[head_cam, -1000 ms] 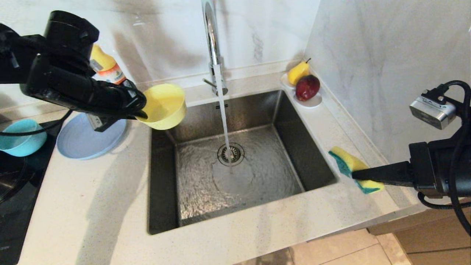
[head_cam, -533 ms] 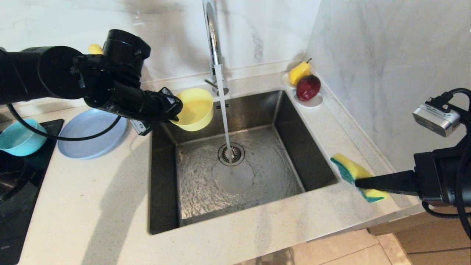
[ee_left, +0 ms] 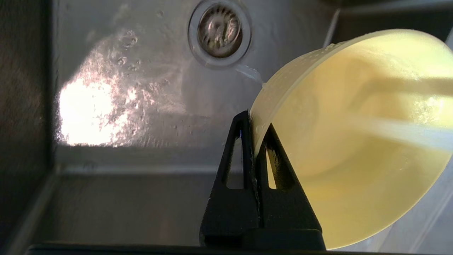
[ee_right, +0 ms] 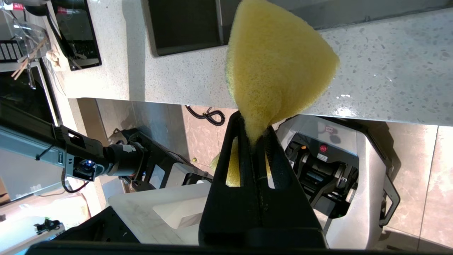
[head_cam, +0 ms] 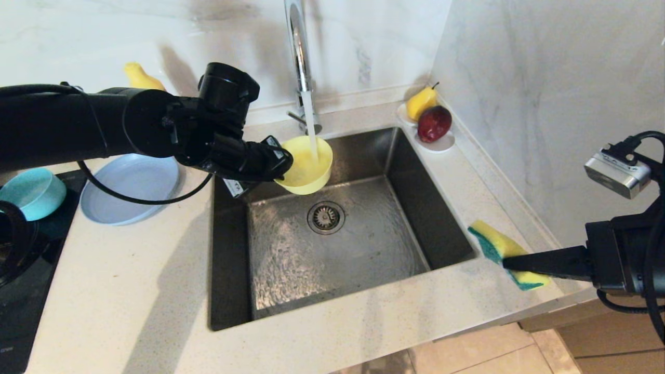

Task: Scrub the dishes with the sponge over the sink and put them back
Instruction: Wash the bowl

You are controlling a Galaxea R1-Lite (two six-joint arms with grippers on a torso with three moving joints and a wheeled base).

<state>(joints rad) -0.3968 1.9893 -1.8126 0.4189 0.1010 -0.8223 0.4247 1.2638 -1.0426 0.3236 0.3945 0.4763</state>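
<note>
Head view: left gripper (head_cam: 278,165) over the sink (head_cam: 447,223), clamped on the rim of the yellow bowl (head_cam: 306,166); bowl out beyond the fingertips, right under the faucet (head_cam: 298,47), water stream (head_cam: 311,124) running into it. Left wrist view: fingers (ee_left: 244,141) pinching the bowl wall, one inside and one outside, drain (ee_left: 219,32) beyond the gripper tips. Behind the left gripper, on the surface (head_cam: 130,291): plate (head_cam: 132,187), then teal bowl (head_cam: 32,193) further back along the arm. Right gripper (head_cam: 511,259) above the surface, just off the sink's edge, closed tight on the sponge (head_cam: 499,244); sponge sticking out past the tips toward the sink. Well beyond the right gripper, in the corner: white dish (head_cam: 441,141) with fruit.
</note>
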